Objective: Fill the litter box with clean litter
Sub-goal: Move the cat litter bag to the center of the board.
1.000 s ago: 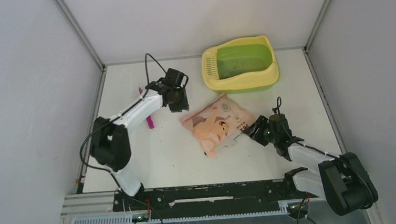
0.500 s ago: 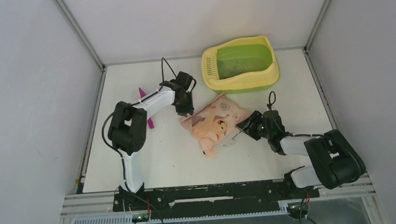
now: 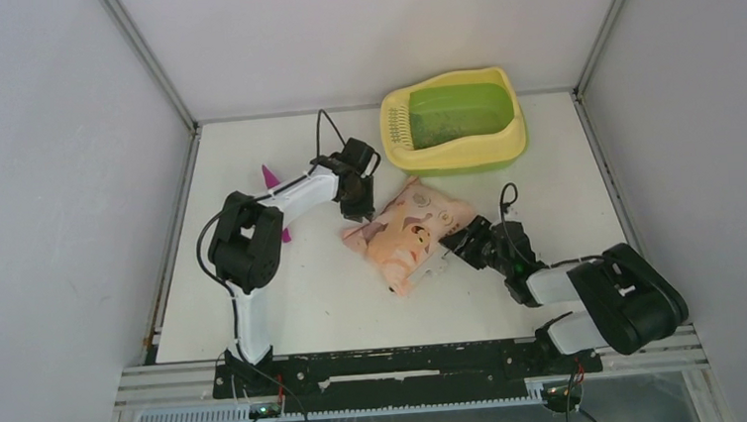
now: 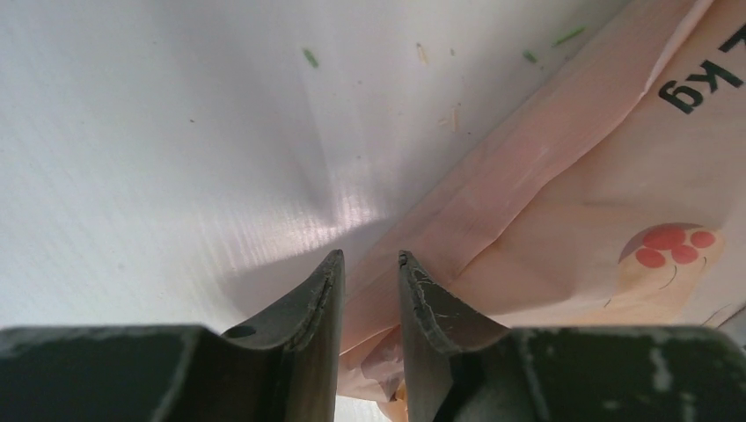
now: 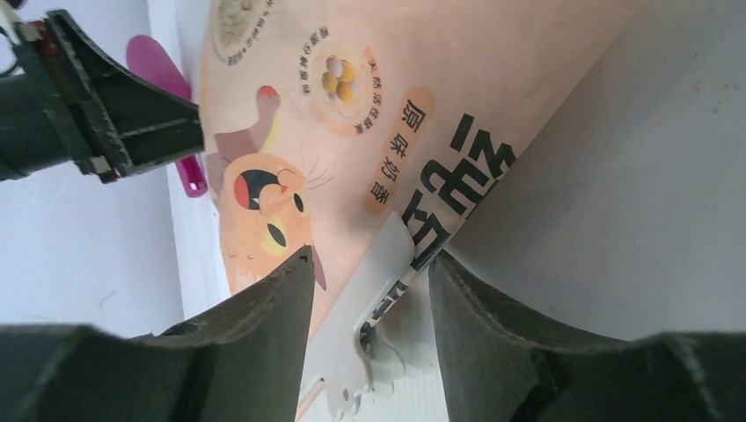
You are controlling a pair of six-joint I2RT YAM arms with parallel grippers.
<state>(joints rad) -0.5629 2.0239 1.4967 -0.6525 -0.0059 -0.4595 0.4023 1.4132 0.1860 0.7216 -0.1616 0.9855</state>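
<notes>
L end effector (image 4: 369,257) slightly open, R end effector (image 5: 369,255) half-open, both straddling bag (image 3: 411,230) edges, unclamped; next: pinch, lift, tip into litter box (image 3: 465,153).

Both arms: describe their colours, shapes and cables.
The left arm and right arm each have white tubular links between bulky black joint housings. A thin black cable loops above each wrist. The left pincer and right pincer have two dark, curved, tapering fingers, scuffed along the edges.
</notes>
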